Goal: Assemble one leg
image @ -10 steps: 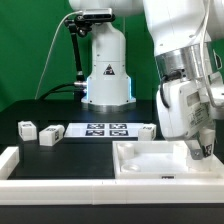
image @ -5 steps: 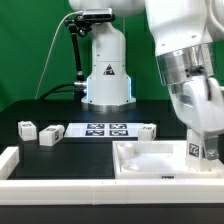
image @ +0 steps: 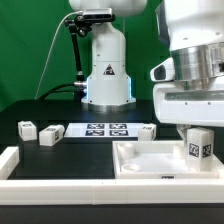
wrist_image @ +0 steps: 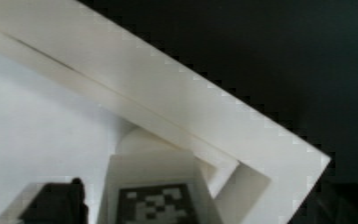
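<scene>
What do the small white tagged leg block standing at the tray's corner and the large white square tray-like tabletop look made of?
Small white tagged leg block: seemingly matte white plastic, uniform and dull, with a flat printed tag. Large white square tray-like tabletop: likely similar plastic, with soft sheen along its raised rim.

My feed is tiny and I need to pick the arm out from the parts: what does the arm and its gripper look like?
The arm is glossy white with rounded shells and a ribbed silver metal ring at the wrist. Below it sits a boxy white gripper body. The gripper has dark, near-black fingers, seen in the wrist view. No cable shows on this arm.
</scene>
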{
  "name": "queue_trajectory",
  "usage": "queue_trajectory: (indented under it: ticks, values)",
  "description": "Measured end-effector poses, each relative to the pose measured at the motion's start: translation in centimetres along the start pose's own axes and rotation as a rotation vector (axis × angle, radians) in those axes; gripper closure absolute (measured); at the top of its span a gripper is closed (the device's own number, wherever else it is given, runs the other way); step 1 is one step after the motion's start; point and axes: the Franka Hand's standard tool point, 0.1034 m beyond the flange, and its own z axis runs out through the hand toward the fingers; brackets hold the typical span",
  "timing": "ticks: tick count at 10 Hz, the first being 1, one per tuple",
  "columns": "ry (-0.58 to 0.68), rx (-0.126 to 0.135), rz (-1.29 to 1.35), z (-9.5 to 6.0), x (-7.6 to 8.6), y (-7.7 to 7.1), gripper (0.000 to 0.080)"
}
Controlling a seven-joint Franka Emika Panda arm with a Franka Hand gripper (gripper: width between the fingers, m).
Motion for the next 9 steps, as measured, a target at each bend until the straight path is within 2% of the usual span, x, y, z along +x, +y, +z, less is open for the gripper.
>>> queue_trajectory:
  ticks: [2,6,7,8,9]
  values:
    - [0.01,-0.003,-0.192,-0.03,0.38,0.17,0.0151]
    - [0.01,-0.003,-0.195,-0.03,0.39,0.17,0.0176]
    - [0.011,-0.004,-0.194,-0.03,0.43,0.21,0.0349]
    - [0.011,-0.006,-0.192,-0.01,0.55,0.36,0.0349]
    - [0.015,-0.009,-0.186,-0.05,0.91,0.64,0.0504]
